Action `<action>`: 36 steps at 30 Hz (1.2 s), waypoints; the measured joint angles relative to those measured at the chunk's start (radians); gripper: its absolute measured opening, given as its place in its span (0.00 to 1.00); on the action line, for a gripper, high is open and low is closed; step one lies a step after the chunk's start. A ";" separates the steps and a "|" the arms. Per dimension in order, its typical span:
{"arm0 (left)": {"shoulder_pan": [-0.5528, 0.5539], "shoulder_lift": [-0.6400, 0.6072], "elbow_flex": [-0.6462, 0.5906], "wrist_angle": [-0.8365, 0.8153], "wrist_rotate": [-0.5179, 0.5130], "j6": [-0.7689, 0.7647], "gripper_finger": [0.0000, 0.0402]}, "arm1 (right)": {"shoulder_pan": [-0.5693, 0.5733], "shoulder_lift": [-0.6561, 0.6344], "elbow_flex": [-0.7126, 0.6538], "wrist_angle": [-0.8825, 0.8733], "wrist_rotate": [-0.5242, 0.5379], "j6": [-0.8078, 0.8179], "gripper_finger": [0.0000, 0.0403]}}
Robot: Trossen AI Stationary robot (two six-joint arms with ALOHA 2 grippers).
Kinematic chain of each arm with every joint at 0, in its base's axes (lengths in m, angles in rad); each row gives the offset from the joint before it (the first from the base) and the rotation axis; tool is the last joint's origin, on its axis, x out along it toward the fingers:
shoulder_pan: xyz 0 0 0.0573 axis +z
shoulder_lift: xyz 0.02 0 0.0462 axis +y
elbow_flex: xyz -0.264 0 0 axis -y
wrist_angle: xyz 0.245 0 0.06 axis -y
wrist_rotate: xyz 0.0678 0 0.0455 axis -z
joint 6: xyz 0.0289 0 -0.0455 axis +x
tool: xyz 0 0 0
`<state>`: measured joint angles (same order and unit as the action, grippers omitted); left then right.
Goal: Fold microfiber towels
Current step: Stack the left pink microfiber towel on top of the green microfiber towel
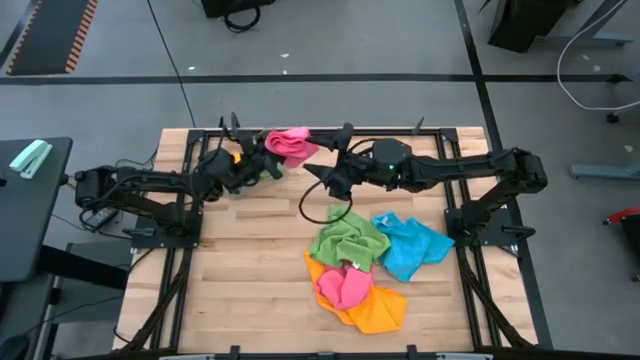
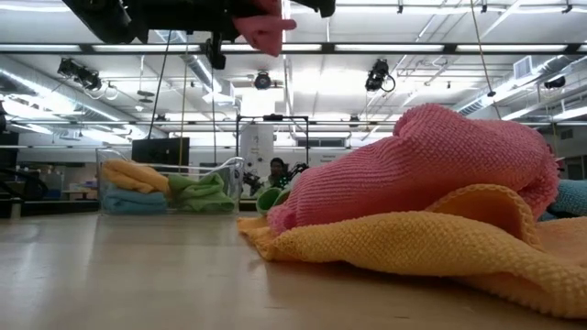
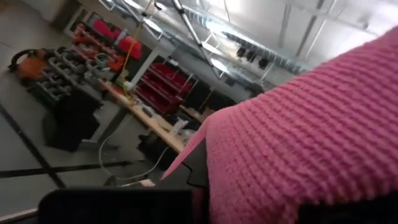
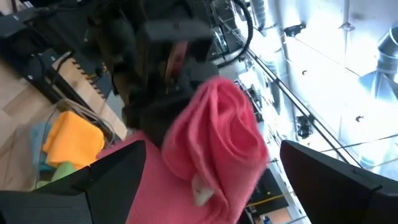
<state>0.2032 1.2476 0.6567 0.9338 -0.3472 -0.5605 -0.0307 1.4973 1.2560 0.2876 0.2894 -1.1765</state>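
Note:
A pink microfiber towel (image 1: pixel 291 143) is bunched up high above the table's far middle, and my left gripper (image 1: pixel 270 155) is shut on it from the left. The towel fills the right part of the left wrist view (image 3: pixel 298 137). My right gripper (image 4: pixel 224 180) reaches in from the right, level and open, with its two fingers spread on either side of the bunch (image 4: pixel 217 130). Green (image 1: pixel 348 240), blue (image 1: pixel 412 245), pink (image 1: pixel 345 285) and orange (image 1: pixel 372 308) towels lie crumpled in a pile on the table's near right. The pink one rests on the orange one (image 2: pixel 394 238). My left gripper pinches the pink towel between its two fingers. A strip of the cloth (image 4: pixel 177 59) shows between them in the right wrist view. The fingers come roughly level from the table's left. The towel bulges out beyond them in several gathered layers, clear of the table. Whether my right gripper touches the cloth (image 4: pixel 146 180) lying along its finger (image 4: pixel 118 177), I cannot tell.
A clear bin (image 2: pixel 170 188) with folded yellow, blue and green towels stands at the table's far side. The yellow one also shows in the right wrist view (image 4: pixel 71 143). Bare wooden tabletop (image 1: pixel 250 270) lies to the left of the pile.

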 joint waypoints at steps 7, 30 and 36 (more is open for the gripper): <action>-0.006 0.011 0.000 0.067 -0.003 0.000 0.05 | -0.036 0.000 0.000 0.012 -0.040 0.018 0.94; -0.042 0.097 0.143 0.005 -0.004 0.102 0.09 | -0.072 0.001 0.007 0.129 -0.142 -0.042 0.94; -0.043 0.097 0.143 -0.014 -0.003 0.135 0.07 | -0.072 0.000 0.008 0.152 -0.161 -0.048 0.94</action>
<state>0.1604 1.3445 0.7994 0.9195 -0.3504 -0.4254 -0.1024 1.4971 1.2644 0.4397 0.1287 -1.2243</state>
